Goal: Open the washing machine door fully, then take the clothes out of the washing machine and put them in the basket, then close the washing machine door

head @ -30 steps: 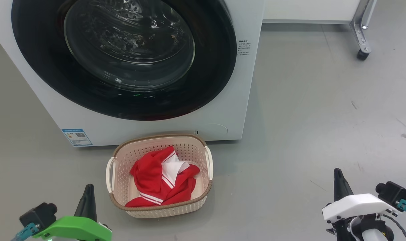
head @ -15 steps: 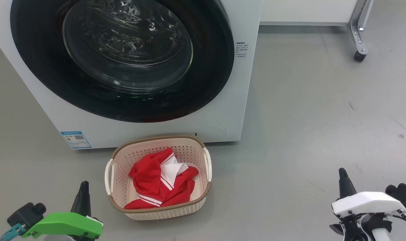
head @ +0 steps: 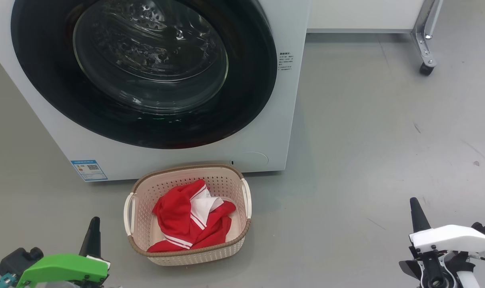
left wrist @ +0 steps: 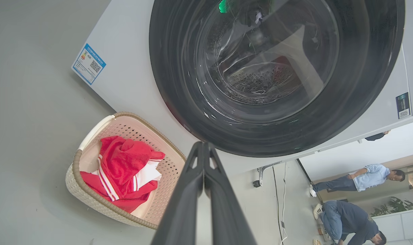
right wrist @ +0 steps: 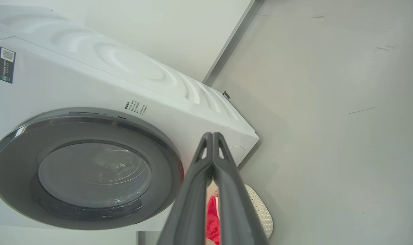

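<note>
Mostly hidden: basket (right wrist: 260,213) behind right claw (right wrist: 212,135); door (head: 252,92) top cropped.

"What can you count?"

"One washing machine (head: 280,120), with one round door (head: 150,68)."

"And in front of the washing machine?"

"One basket (head: 194,258) with two handles (head: 127,210). One pile of red clothes (head: 178,216) inside. I can't count the pieces."

"Anyone there?"

"Two people (left wrist: 366,175), past the washing machine."
</note>
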Motion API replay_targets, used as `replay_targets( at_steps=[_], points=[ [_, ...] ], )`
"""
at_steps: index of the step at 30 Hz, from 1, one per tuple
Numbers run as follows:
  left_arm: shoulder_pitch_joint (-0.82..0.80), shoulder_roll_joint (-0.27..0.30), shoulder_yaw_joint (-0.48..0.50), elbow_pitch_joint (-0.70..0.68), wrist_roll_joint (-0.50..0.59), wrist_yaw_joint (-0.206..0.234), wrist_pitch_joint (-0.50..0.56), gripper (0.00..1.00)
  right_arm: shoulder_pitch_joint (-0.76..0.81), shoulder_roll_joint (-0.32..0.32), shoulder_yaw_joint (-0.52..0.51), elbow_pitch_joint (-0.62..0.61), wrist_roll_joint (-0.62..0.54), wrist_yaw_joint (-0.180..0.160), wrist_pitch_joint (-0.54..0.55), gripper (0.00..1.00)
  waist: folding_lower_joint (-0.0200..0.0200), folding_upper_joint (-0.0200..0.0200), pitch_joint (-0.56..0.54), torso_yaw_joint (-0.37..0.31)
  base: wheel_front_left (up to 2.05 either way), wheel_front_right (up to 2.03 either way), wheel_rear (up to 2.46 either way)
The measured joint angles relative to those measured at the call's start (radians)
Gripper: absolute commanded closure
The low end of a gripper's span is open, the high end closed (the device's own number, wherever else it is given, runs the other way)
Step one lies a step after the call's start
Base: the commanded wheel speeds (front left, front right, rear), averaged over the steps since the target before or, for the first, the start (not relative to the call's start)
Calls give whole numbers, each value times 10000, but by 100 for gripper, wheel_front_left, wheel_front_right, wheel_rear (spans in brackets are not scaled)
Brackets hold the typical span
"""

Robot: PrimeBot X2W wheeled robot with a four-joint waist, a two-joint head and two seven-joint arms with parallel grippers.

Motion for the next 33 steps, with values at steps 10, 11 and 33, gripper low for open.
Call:
replay_targets(
  at_steps=[10, 11, 33],
  points=[
    [-133, -10, 274, -2, -1289, -130, 343, 100, -20, 0, -290, -65, 1285, 86, 336, 100, 0, 0, -60, -52, 0, 0, 0],
    [-168, -12, 311, -2, -1390, -159, 393, 100, -31, 0, -322, -71, 1398, 86, 368, 100, 0, 0, -66, -57, 0, 0, 0],
    [-407, -65, 936, -15, -4293, -433, 1062, 100, -212, 0, -984, -205, 4255, 311, 1118, 100, 0, 0, -197, -171, 0, 0, 0]
  ],
)
